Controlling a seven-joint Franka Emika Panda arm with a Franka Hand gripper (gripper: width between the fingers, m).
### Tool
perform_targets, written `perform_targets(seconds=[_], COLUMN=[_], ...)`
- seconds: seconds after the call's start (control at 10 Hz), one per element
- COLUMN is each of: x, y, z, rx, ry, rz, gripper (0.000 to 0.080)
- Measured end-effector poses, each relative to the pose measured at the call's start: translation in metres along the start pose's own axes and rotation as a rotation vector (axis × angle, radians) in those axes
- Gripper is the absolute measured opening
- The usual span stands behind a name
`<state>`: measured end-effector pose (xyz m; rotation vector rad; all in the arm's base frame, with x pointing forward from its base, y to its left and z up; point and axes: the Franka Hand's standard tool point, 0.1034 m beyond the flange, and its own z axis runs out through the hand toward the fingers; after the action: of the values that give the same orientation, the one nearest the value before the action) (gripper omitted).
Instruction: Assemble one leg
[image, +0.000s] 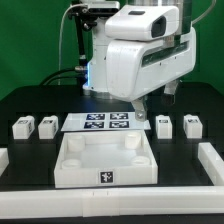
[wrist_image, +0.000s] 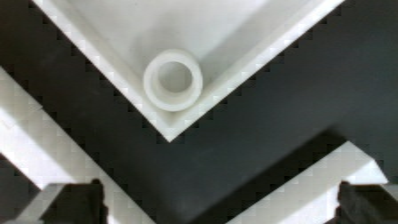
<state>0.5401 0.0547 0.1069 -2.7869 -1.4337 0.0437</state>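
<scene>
Several legs, small white blocks with tags, stand in a row on the black table. Two are at the exterior view's left (image: 22, 127) (image: 47, 125) and two at its right (image: 165, 125) (image: 192, 124). The large white tray-like piece (image: 70, 165) lies in front. My gripper (image: 150, 108) hangs above the table by that piece's front right corner, left of the right-hand legs. In the wrist view the gripper (wrist_image: 217, 205) is open and empty, with dark fingertips (wrist_image: 71, 205) wide apart. Beneath it shows a corner of the tray-like piece (wrist_image: 107, 40) with a round socket (wrist_image: 173, 80). No leg shows in the wrist view.
The marker board (image: 105, 122) lies flat between the two pairs of legs. White rails edge the table at the exterior view's right (image: 210, 160) and left (image: 4, 156). The arm's white body (image: 135, 55) looms over the back of the table.
</scene>
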Motion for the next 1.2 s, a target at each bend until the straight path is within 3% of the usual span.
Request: perform_targets(seconds=[0.2,0.3,0.6,0.9,1.2], x=[-0.032,-0.057,-0.102,-0.122,-0.122], y=[-0.03,-0.04,-0.046,-0.037,-0.033], z=[0.009,0.017,0.047,0.079,0.093], rx=[0.0,0.007,0.023,0.031,0.052], ry=[-0.005,-0.009,0.003,0.023,0.025], rz=[-0.209,-0.363,-0.717,-0.77,-0.746], gripper=[0.065,0.065,0.065,0.065,0.065])
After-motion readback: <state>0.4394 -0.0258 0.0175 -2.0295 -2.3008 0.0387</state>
